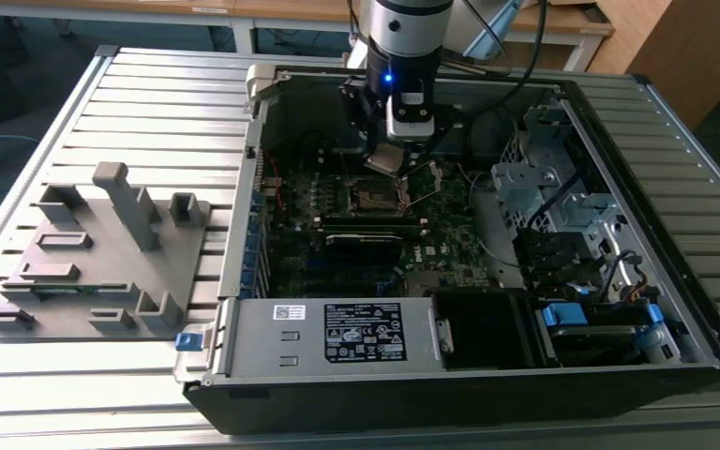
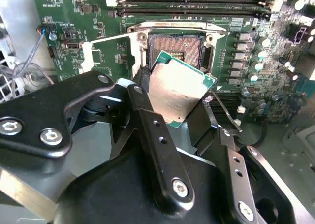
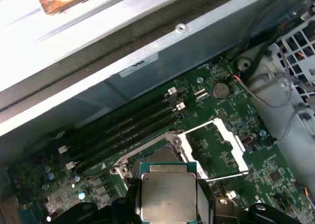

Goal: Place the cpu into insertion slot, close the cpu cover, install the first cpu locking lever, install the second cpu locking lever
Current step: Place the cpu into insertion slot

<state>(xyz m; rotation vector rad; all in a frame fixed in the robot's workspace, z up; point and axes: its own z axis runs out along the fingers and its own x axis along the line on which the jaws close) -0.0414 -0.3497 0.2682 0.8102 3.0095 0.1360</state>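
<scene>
Presently the hand [image 2: 174, 100] grips one cpu [image 2: 179, 88] above the single insertion slot [image 2: 179, 47], its one cpu cover [image 3: 235, 152] raised.

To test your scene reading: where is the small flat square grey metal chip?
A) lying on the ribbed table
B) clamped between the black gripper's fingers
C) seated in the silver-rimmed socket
B: the gripper clamps the grey metal chip, and the dark-centred socket lies empty.

The cpu [image 2: 179, 93], a square chip with a dull grey face and green edge, is held tilted just above the slot [image 2: 179, 47]. The slot is dark-centred and silver-rimmed. The cover [image 3: 235, 144], a thin silver frame, lies swung open beside it.
</scene>
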